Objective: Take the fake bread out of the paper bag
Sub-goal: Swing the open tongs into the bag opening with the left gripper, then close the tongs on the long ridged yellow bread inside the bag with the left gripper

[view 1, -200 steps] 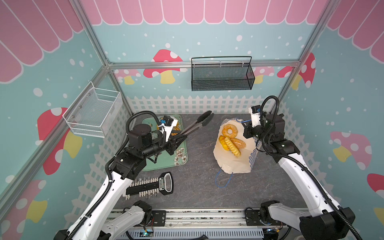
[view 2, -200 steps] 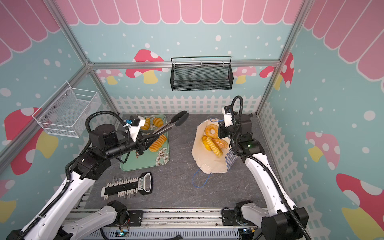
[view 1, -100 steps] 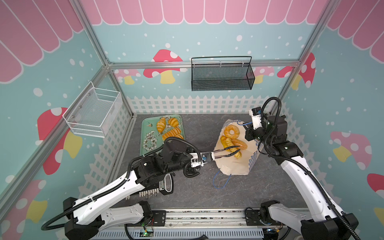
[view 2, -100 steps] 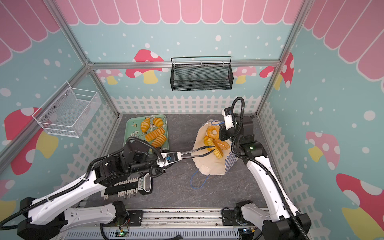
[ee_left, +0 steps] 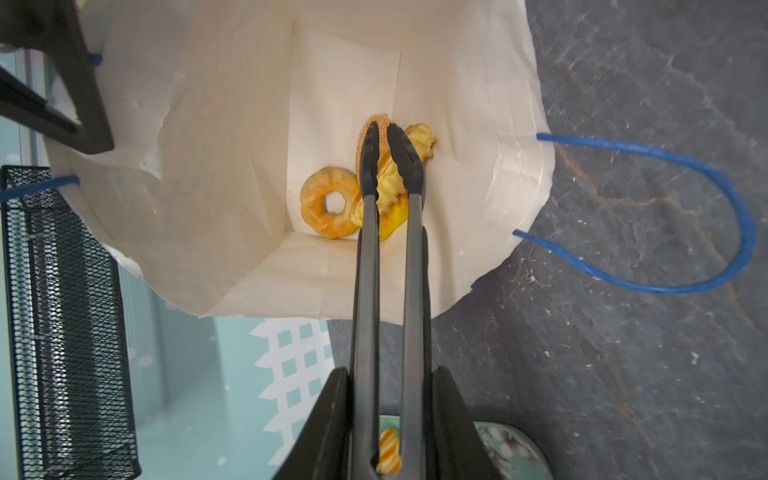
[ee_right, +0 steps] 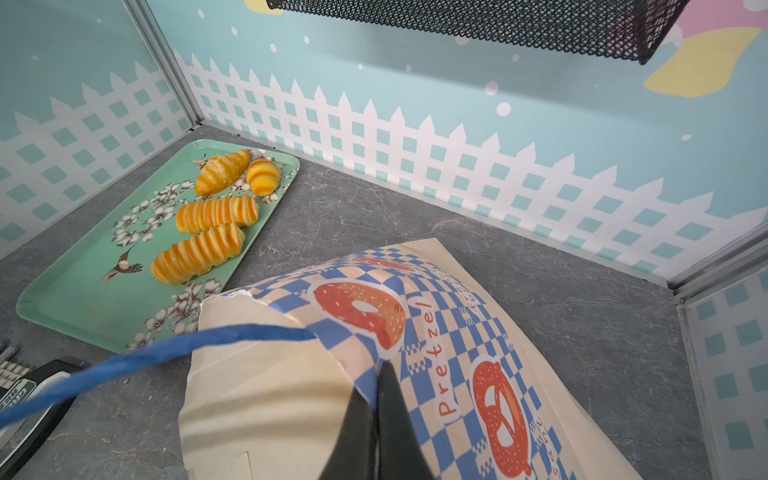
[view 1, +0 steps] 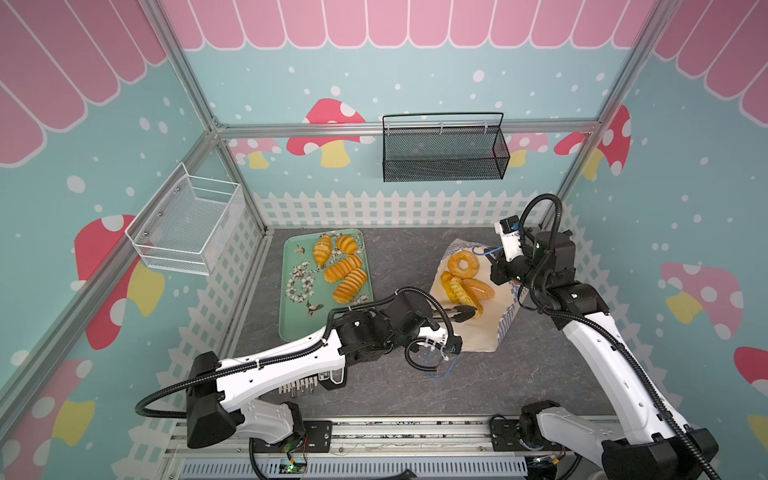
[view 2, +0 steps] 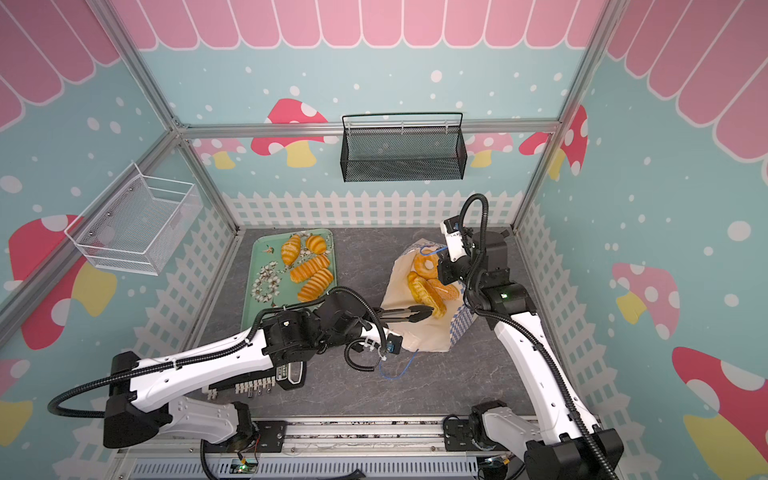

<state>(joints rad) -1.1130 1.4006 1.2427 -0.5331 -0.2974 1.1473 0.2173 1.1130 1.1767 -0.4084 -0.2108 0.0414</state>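
Black tongs point(ee_left: 386, 266), clamped by the outstretched left gripper point(ee_left: 390, 374), hover over bread point(ee_left: 388, 183) (right gripper point(ee_right: 376, 374) clamps bag point(ee_right: 436, 291)).

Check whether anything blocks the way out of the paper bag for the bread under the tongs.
Nothing visible does. The tongs hover over a yellow pastry inside the paper bag; the right gripper pinches its rim, so the mouth gapes. The ring doughnut lies beside it.

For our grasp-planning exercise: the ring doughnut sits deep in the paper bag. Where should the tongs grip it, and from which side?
Come in through the open mouth of the paper bag, which lies on its side. The ring doughnut faces that mouth, hole showing, so the tongs could likely pinch its ring, one tip through the hole, on the side away from the ribbed pastry.
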